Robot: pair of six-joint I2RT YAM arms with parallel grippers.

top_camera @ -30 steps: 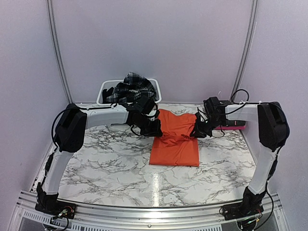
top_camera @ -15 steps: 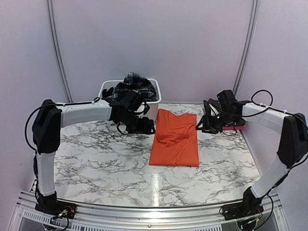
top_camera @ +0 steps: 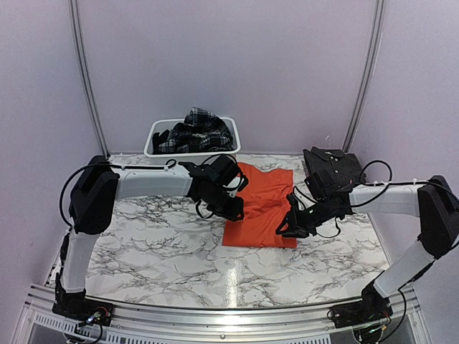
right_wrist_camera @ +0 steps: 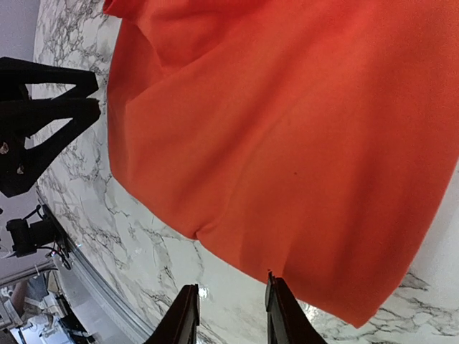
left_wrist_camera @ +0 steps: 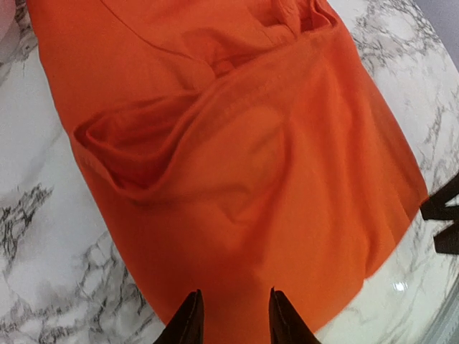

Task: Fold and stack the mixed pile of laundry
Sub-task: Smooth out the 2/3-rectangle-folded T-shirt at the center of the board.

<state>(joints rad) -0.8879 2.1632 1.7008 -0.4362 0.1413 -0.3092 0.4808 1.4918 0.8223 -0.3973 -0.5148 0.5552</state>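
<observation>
The marble table carries a long orange shirt, folded into a narrow strip. The shirt lies squarely between the two hands, spreading out just ahead of each one's fingertips. Its long axis runs crosswise to both, from the near hem away toward the back wall. Beyond the left hand sits a white tub with a plaid skirt heaped in it. Behind the right hand lies a dark grey cloth.

The left gripper hangs over the shirt's long left edge, jaws parted, gripping nothing. The right gripper, likewise parted and empty, is at the opposite edge and closer to the near corner. I'd judge it better placed for lifting the hem.
</observation>
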